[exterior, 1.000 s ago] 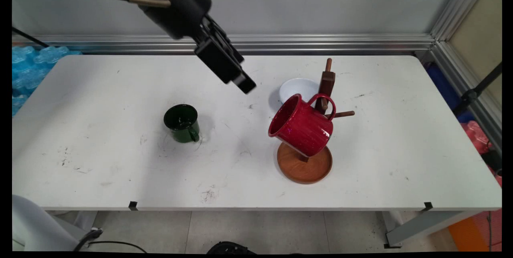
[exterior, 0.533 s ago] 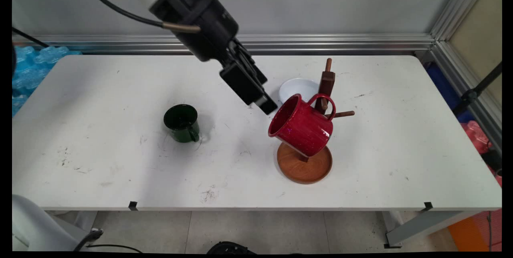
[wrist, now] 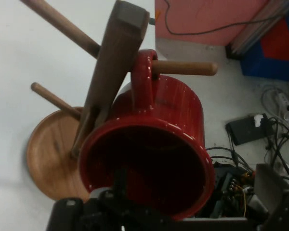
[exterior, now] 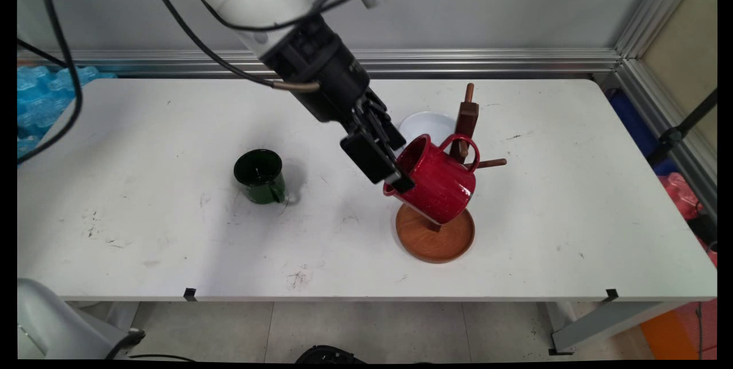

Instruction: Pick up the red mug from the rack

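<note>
We see the gripper (exterior: 395, 177) at the red mug's (exterior: 438, 185) rim | mug hangs on wooden rack (exterior: 467, 122) | the gripper is open, not gripping it.

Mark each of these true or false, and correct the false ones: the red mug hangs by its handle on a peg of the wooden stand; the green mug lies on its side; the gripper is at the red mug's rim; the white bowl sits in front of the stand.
1. The red mug hangs by its handle on a peg of the wooden stand. True.
2. The green mug lies on its side. False: it stands upright on the table.
3. The gripper is at the red mug's rim. True.
4. The white bowl sits in front of the stand. False: it sits behind it, toward the wall.
</note>
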Available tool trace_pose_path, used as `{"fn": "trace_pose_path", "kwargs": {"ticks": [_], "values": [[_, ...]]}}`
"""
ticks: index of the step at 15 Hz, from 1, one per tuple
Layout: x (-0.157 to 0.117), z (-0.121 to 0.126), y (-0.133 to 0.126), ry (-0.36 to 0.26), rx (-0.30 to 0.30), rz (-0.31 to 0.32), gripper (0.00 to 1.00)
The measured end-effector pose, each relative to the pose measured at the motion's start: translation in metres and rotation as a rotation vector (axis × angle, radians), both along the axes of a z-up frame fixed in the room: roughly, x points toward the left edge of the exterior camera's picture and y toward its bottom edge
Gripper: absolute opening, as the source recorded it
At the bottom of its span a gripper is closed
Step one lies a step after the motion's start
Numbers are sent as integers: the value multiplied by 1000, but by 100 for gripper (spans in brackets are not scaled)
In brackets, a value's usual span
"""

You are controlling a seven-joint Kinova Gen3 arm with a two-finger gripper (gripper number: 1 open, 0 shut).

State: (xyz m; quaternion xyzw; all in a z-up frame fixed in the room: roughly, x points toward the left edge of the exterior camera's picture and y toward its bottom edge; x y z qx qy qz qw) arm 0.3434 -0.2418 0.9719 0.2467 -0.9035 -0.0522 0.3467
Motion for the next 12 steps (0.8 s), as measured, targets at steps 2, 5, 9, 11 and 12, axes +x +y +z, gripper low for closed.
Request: {"fn": "trace_pose_path", "kwargs": {"ticks": [2, 5, 9, 11, 12], "values": [[-5, -11, -2, 6, 1, -16, 100], [-9, -21, -3, 14, 4, -29, 100], [-14, -30, -4, 33, 10, -34, 100], [-15, -34, -4, 42, 12, -36, 100], [-16, -35, -4, 47, 13, -37, 100]]}}
